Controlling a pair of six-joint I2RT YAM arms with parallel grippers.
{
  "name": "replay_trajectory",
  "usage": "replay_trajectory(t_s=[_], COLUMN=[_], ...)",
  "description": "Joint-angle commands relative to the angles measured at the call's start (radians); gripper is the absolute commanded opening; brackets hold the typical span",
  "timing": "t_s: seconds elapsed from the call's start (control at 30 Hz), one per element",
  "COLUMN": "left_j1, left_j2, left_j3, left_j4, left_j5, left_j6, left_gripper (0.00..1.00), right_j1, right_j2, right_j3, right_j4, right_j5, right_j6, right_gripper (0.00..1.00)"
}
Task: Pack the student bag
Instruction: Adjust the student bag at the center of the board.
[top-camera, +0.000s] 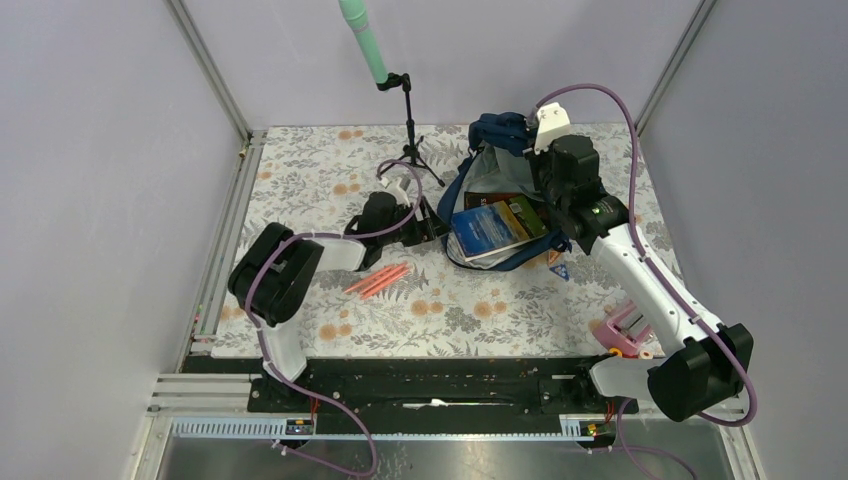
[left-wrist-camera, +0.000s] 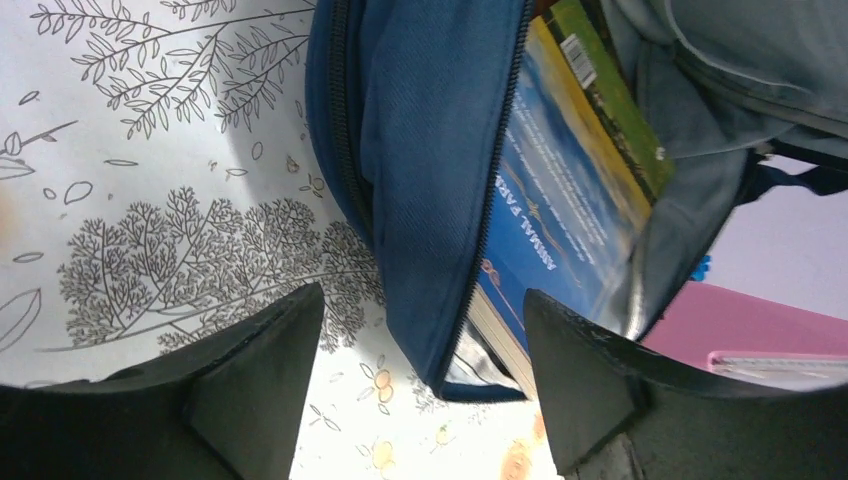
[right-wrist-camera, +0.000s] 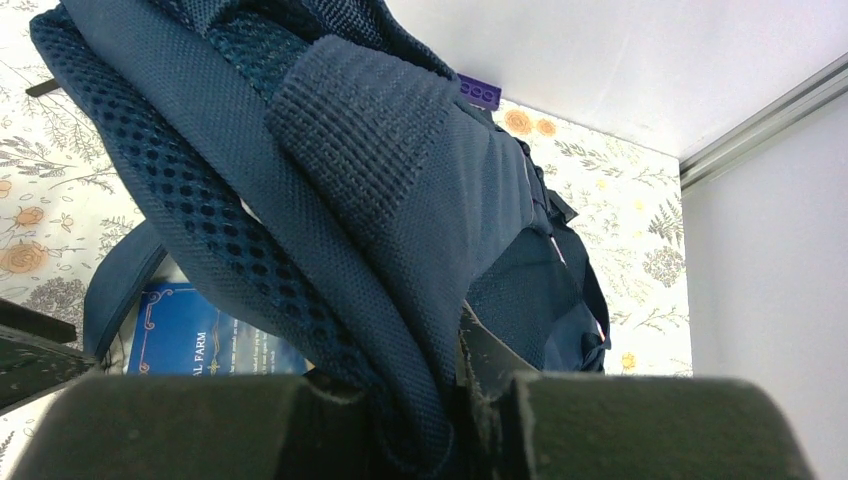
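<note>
Top view: bright, even, diffuse illumination from above. The arms cast only soft, faint shadows on the bench.

Left wrist view: the left hand fingers are dark and underexposed. The book cover is slightly blurred.

Right wrist view: the right hand is near, dark and out of focus. The student bag weave is sharp. The far wall is almost washed out.

The student bag is matt woven cloth with mesh padding; the book cover looks glossy.
</note>
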Motion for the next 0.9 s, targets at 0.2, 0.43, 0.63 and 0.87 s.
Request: replay_trajectory(t_s=[0.2,0.43,0.63,0.87], left_j1=[-0.05,-0.11,-0.145,-0.186], left_j2=[0.106,0.032,-0.089,-0.136], left_j3=[0.167,0.18,0.249,0.479], left_j4=[-0.102,-0.046,-0.054,-0.167], left_j5=[-0.025,-0.071,-0.112,-0.169], left_j6=[0.064,0.086,0.137,0.208], left_gripper=[0.34,0.0,0.0,0.0], right_j1=[-0.005,-0.005,-0.007,-0.013], right_j2=[-0.06,-0.058,0.014,0.152], right_j3=[0.096,0.109,0.224,0.368], right_j4=[0.201,0.213,0.233,0.284], right_j5=[-0.049,-0.017,0.072,0.077], right_j6=[0.083,0.066,-0.025,-0.108], right_gripper=[0.0,0.0,0.0,0.0])
